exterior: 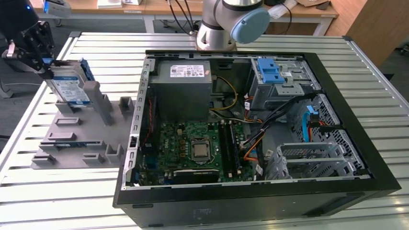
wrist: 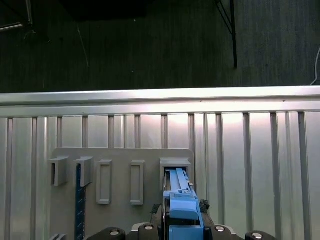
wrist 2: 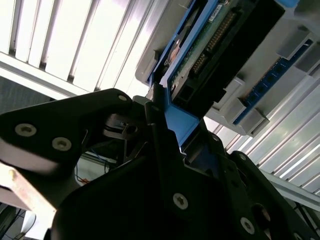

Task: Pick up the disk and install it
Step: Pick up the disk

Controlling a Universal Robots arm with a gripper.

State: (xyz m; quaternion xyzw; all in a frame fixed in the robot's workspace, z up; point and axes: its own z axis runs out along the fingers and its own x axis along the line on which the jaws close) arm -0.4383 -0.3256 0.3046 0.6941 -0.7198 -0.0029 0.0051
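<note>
**A:** Hidden bits first?

**B:** The gripper [exterior: 45,69] is cut off by the exterior view's left edge, and its body blocks the top of the disk [exterior: 70,88]. In the second wrist view the black housing covers much of the disk [wrist 2: 212,42], leaving the green board side and the connector end. The disk's lower edge is down inside the grey fixture [exterior: 83,139], so it is seated in its slot, not raised.

**A:** Tool state?

**B:** The fingers [wrist 2: 155,117] clamp the blue carrier frame [wrist 2: 182,125] from both sides, with no gap visible. The grip is on the disk's upper end.

**A:** Disk location?

**B:** It stands upright at the fixture's far end, near the far corner of the slatted table [exterior: 57,206] on the exterior view's left. In the first wrist view its blue edge [wrist: 180,195] lines up with the end slot [wrist: 175,164], close to the fixture's side edge.

**A:** Room around it?

**B:** The fixture runs along the table's edge on the exterior view's left, just beside the open computer case [exterior: 255,208]. The case takes the table's middle and the exterior view's right. Bare slats lie beyond the fixture's far end and at the near corner on the exterior view's left.
</note>
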